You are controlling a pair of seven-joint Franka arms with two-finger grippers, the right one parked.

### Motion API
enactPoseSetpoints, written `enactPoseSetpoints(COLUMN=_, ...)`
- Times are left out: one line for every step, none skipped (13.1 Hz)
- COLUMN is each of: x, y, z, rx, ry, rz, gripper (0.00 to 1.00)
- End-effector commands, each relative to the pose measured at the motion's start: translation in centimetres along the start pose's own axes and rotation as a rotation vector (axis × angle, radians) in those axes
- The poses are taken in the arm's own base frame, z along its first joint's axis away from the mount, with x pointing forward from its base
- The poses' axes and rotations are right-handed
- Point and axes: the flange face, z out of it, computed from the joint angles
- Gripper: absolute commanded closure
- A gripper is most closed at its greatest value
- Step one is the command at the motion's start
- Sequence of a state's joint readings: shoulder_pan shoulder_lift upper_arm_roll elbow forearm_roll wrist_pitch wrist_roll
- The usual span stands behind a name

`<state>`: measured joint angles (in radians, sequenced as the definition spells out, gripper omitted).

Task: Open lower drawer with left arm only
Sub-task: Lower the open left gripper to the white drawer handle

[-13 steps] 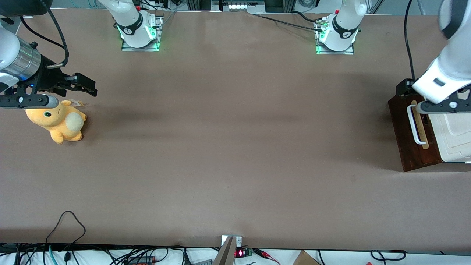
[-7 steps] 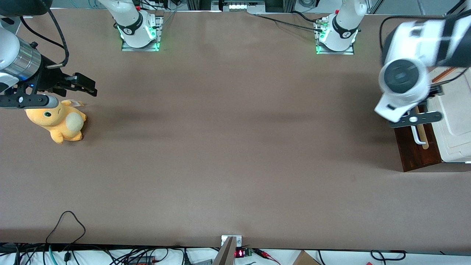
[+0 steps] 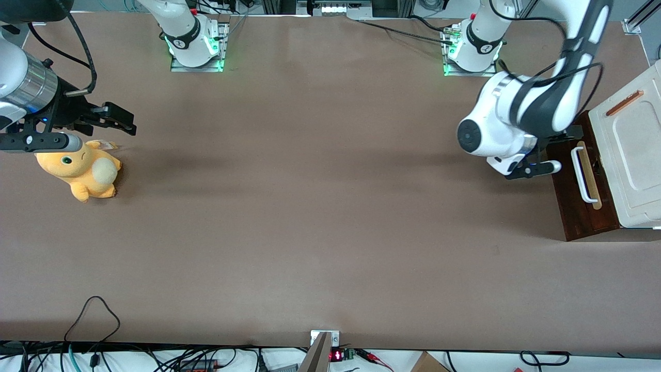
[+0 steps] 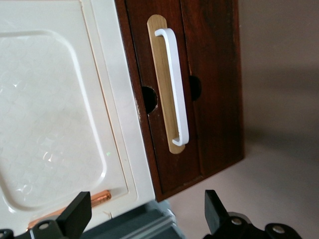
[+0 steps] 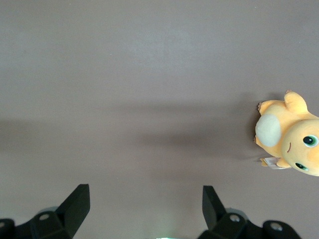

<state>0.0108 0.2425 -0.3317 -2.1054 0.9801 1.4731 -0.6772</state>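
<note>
Lower drawer [image 3: 573, 196] shut, unlabelled; pincer [image 4: 147, 216] spread apart before the cabinet

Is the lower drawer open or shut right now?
Shut: the lower drawer shows no pale inside in either view. The open gripper hovers in front of the cabinet.

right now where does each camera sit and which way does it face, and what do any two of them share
Front view: high above the table, looking down; shows both arms, with the left arm and its gripper beside the lower drawer.
Left wrist view: on the working wrist, facing the upper drawer's white handle; open fingertips show.
Right wrist view: on the parked wrist, facing the table and plush toy.
Front and left wrist views share the drawer.
</note>
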Motion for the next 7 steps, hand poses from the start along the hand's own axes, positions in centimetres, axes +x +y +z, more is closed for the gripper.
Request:
enactPoseSetpoints(x=-0.4, y=2.7, z=1.4, rx=0.087, ry=0.089, rz=0.012, gripper=0.00)
enactPoseSetpoints(x=-0.7, y=3.8, z=2.2, rx=0.114, ry=0.109, rz=0.021, gripper=0.00)
enactPoseSetpoints(x=-1.0, y=4.8, z=2.9, rx=0.138, ry=0.119, rz=0.036, gripper=0.00)
enactPoseSetpoints(x=-1.0, y=5.0, z=3.0, rx=0.142, ry=0.127, rz=0.039, gripper=0.01)
enactPoseSetpoints(x=-0.9, y=5.5, z=3.4, rx=0.148, ry=0.133, rz=0.050, gripper=0.01)
enactPoseSetpoints(x=-0.7, y=6.0, z=4.0, rx=0.174, ry=0.147, rz=0.062, gripper=0.01)
enactPoseSetpoints(x=-0.3, y=6.6, z=4.7, rx=0.197, ry=0.156, rz=0.072, gripper=0.01)
